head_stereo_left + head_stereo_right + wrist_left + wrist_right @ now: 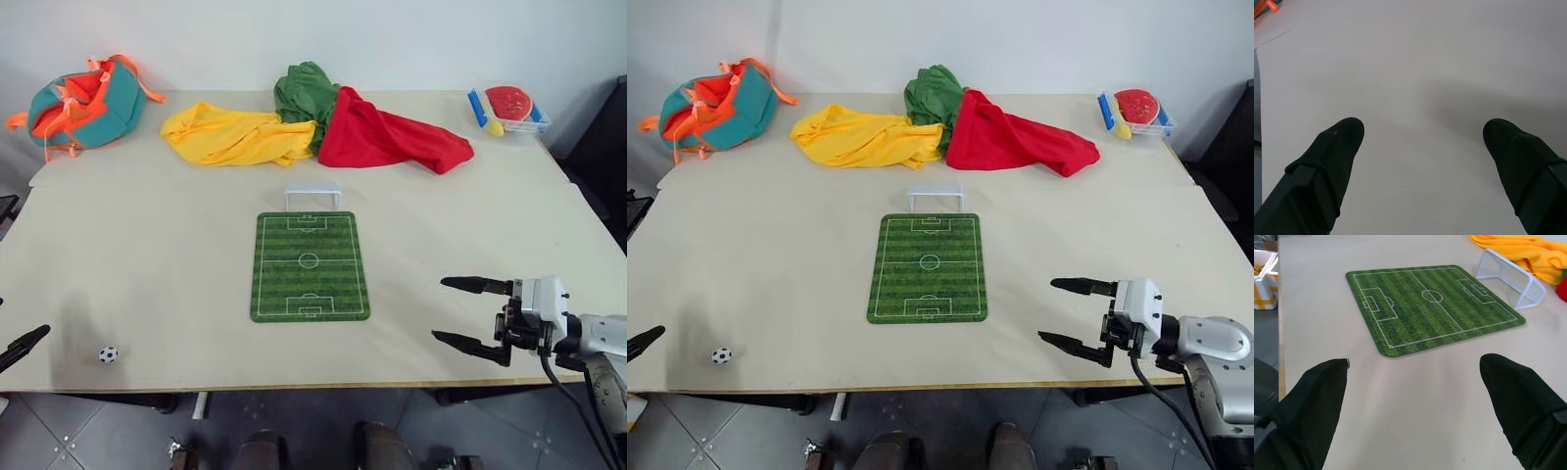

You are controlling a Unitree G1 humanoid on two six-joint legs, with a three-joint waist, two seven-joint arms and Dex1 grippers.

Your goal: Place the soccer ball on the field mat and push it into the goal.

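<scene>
The left gripper (20,348) was cut off by the picture's edge, only one black fingertip showing. The green cloth (306,96) lay partly hidden under the red cloth (387,137).

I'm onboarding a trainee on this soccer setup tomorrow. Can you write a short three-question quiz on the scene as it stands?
1. True or false: the soccer ball already lies on the field mat.
2. Which end effector is nearer the ball? A) left B) right
3. Fill in: the goal stands just past the mat's far edge, on the side toward the ____ cloth and its neighbours.

Key: 1 false, it sits on the bare table near the front left corner. 2 A. 3 yellow.
</scene>
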